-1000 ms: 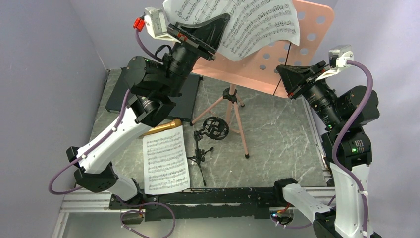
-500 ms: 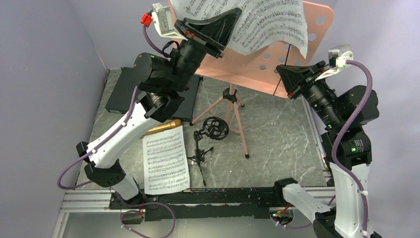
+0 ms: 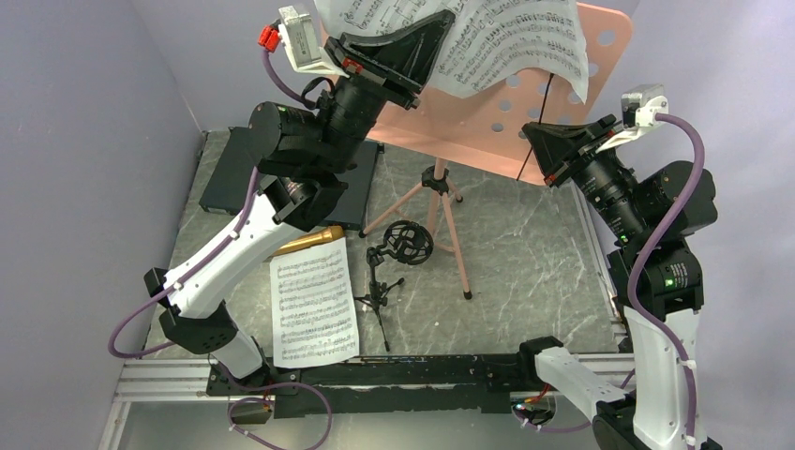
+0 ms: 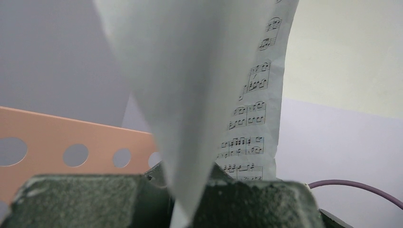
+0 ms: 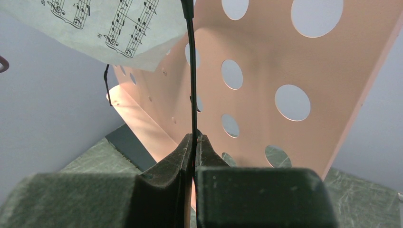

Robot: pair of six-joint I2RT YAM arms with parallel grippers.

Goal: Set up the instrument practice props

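Sheet-music page (image 4: pixel 190 95) pinched inside left end effector (image 4: pixel 183 199).

I see a thin matt paper sheet (image 3: pixel 506 42), a smooth satin pink-copper music stand (image 5: pixel 332 71), rough grainy finger pads (image 5: pixel 71 199), and a marbled stone-look tabletop (image 3: pixel 525 253).

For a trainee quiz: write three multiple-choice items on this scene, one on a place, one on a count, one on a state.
1. The loose page lies: A on the table beside the mic stand; B on a shelf; C on the floor.
2. How many sheet-music pages show? A one; B two; C three.
3. The right gripper is: A wide open; B shut on nothing; C shut on the black wire of the music stand.
Answers: A, it lies flat beside it; B, one lying, the other page held aloft; C, its jaws pinch it.
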